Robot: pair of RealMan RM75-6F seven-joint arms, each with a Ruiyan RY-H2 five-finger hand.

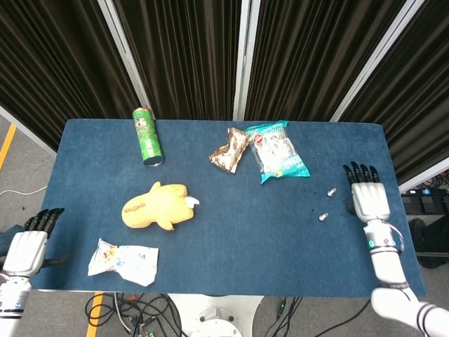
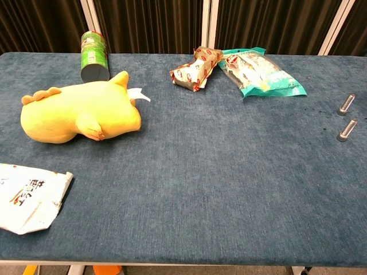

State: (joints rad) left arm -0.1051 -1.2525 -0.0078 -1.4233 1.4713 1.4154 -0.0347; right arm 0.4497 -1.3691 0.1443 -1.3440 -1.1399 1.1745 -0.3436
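My right hand (image 1: pixel 368 196) hovers flat over the table's right edge with its fingers spread, holding nothing. Two small metal cylinders (image 1: pixel 327 203) lie to its left, apart from it; the chest view shows them (image 2: pixel 346 104) near the right border. My left hand (image 1: pixel 28 246) hangs open beyond the table's front left corner, close to a white snack bag (image 1: pixel 123 261). Neither hand shows in the chest view.
A yellow plush toy (image 1: pixel 156 206) lies left of centre. A green can (image 1: pixel 147 136) lies at the back left. A brown wrapper (image 1: pixel 229 149) and a teal snack bag (image 1: pixel 278 150) lie at the back middle of the blue table (image 1: pixel 245 225).
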